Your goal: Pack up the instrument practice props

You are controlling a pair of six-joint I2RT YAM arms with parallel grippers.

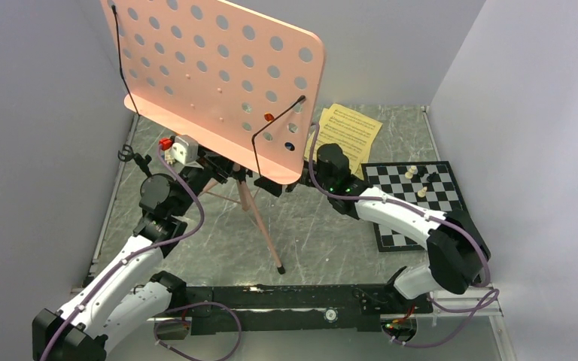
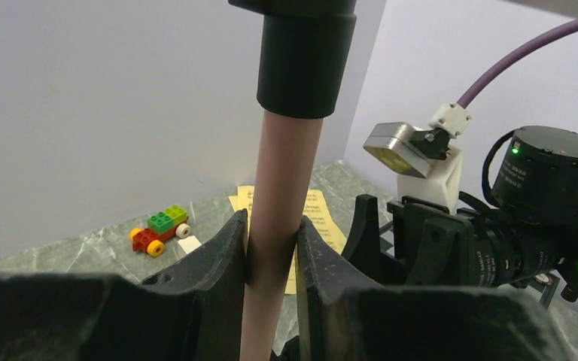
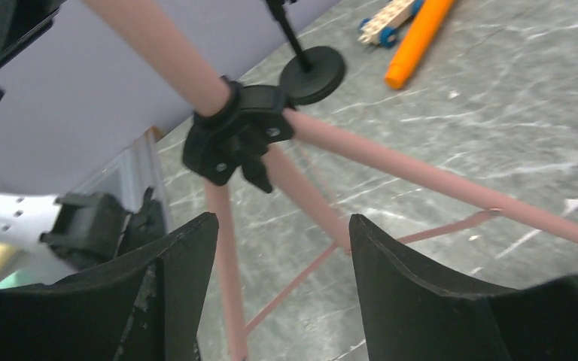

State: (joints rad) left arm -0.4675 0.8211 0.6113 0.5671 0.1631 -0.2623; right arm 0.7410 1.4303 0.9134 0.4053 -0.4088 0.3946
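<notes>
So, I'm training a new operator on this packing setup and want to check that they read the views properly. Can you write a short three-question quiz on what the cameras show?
1. True or false: the left gripper is shut on the pole of the pink hole-punched music stand.
2. The right gripper is: A) shut on a tripod leg; B) open; C) shut on an orange microphone.
3. Fill in: the yellow sheet-music pages lie flat beside the black-and-white ____.
Key: 1 true; 2 B; 3 chessboard.
</notes>
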